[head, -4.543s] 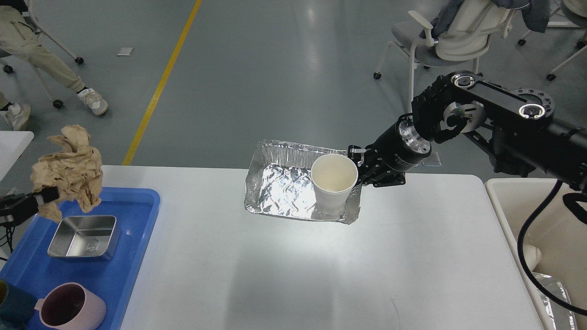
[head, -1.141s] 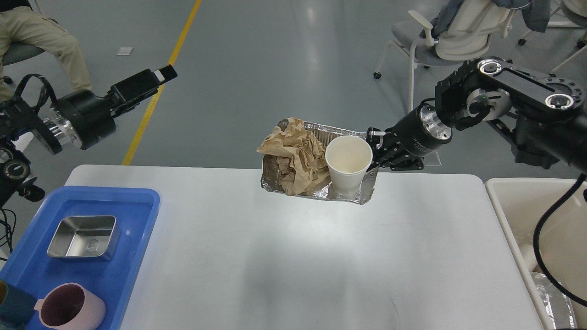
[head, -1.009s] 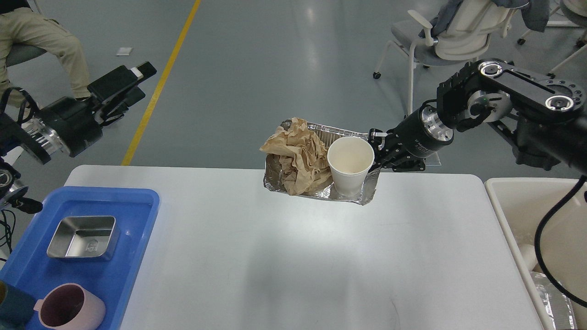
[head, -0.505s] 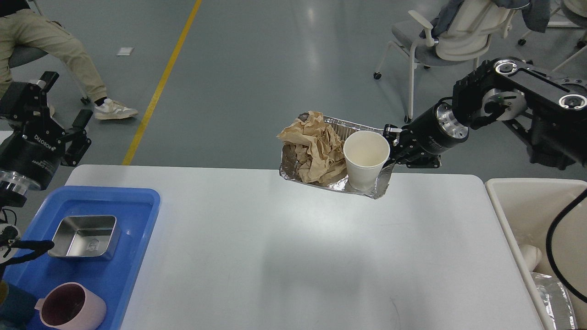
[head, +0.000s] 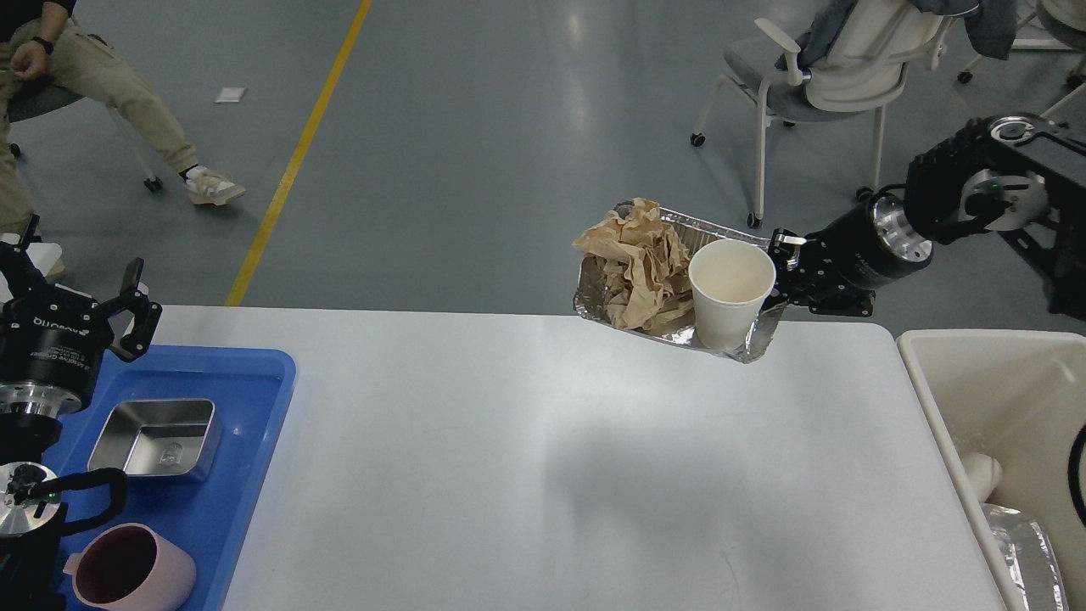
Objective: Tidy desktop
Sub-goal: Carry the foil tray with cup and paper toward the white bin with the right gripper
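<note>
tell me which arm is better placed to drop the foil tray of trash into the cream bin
Right. The right gripper already holds the foil tray beside the cream bin; the left gripper is open over the blue tray.

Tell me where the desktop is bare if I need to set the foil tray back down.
The desktop is bare from the blue tray on the left to the cream bin on the right. The right gripper holds the foil tray above the far right edge. The blue tray is crowded.
</note>
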{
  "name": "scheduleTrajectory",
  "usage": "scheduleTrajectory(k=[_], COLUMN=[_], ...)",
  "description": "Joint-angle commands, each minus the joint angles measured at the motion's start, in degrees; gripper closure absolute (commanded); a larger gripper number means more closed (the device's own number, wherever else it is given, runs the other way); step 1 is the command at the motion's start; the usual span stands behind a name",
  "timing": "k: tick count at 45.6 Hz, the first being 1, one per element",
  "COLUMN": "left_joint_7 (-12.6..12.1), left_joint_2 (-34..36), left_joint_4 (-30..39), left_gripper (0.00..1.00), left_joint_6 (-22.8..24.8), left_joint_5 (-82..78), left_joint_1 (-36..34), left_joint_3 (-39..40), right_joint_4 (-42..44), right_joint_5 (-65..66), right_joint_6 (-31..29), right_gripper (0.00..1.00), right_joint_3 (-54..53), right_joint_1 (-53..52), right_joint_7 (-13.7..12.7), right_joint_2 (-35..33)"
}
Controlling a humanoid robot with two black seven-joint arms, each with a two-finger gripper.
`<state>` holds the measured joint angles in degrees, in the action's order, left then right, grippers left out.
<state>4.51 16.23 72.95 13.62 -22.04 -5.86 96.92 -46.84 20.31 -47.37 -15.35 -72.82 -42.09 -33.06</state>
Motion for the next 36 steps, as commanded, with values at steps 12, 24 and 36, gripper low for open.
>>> scheduleTrajectory(k=[12,24,36], left_joint_7=[-1.08,-1.08,-0.99], left_joint_2=[-0.33,-0.24,0.2], left_joint_4=[0.0,0.0,0.0], left_gripper=[0.03,0.03,0.03], left_joint_6=[0.0,0.26,0.61], left_joint_5=[0.6,0.6,0.6], left_joint_1=[0.94,1.64,2.43], left_joint_3=[0.02,-0.16,0.02], right_joint_4=[0.35,0.96,2.45], right_joint_5=[-0.71,-0.71,-4.75], right_joint_6=[-0.01,0.08,0.26], right_gripper=[1.0,1.0,1.0], right_joint_3=[-2.49,-3.02,-3.11], right_joint_1=[3.83,6.03,8.31], right_joint_7=[0.26,0.26,0.26], right_joint_2=[-9.21,-13.87,-18.35])
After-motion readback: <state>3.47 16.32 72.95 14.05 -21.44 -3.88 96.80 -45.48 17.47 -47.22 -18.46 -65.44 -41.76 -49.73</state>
